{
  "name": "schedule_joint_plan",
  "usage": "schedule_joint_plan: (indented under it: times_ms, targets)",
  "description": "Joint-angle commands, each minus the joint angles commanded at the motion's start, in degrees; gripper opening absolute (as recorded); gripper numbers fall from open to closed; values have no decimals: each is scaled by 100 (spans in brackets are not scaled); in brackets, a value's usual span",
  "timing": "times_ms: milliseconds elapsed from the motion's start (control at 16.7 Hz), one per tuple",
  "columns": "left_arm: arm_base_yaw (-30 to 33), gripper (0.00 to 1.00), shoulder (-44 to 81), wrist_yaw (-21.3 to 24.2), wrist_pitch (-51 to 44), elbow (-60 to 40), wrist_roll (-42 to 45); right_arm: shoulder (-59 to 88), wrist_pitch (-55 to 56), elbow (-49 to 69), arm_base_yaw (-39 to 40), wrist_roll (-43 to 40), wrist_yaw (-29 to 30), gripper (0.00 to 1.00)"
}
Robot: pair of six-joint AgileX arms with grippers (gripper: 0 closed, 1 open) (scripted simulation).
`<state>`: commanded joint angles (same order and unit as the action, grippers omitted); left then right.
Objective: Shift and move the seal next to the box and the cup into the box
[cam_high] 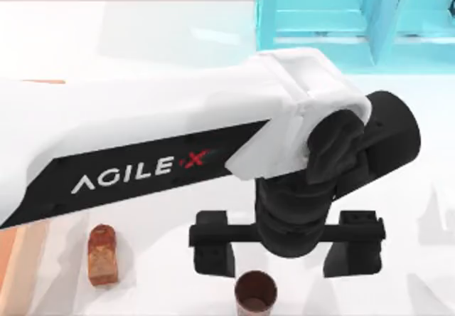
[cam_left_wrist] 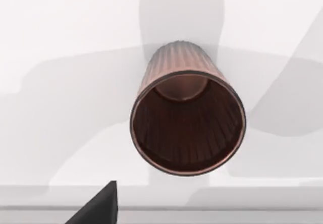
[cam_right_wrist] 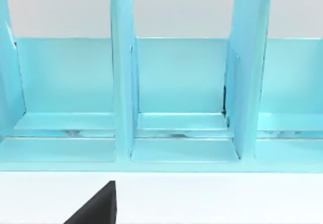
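Two task objects are seen on the white table (cam_high: 163, 38): the rectangular reddish-brown seal (cam_high: 102, 254) at the left and the round, ribbed dark brown cup (cam_high: 256, 292) further right, upright. The left gripper (cam_high: 284, 248) is held spread just above the cup, which could be tipped if one finger clips its rim. The right gripper's state cannot be told; a turquoise shelf (cam_right_wrist: 176, 93) is faced by it.

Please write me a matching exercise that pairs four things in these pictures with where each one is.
Things:
1. seal
2. cup
3. left end effector
4. turquoise shelf

Places:
A. far right of the table in the top view
B. just above the cup, fingers spread
C. near edge, under the end effector
D. near left, lying on the table

Pairs: 1-D, 2-C, 3-B, 4-A
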<state>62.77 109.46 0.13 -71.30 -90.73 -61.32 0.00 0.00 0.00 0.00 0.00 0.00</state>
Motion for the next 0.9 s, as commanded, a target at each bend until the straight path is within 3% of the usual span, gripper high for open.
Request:
schedule_joint_plan:
  times_ms: [240, 660, 900]
  targets:
    - [-20, 100, 1, -2, 89, 107, 15, 0, 0, 0, 0, 0, 0, 100]
    - [-16, 100, 360, 2, 1566, 1171, 21, 0, 0, 0, 0, 0, 0, 100]
    - [-12, 100, 410, 2, 1707, 1297, 18, 0, 0, 0, 0, 0, 0, 100]
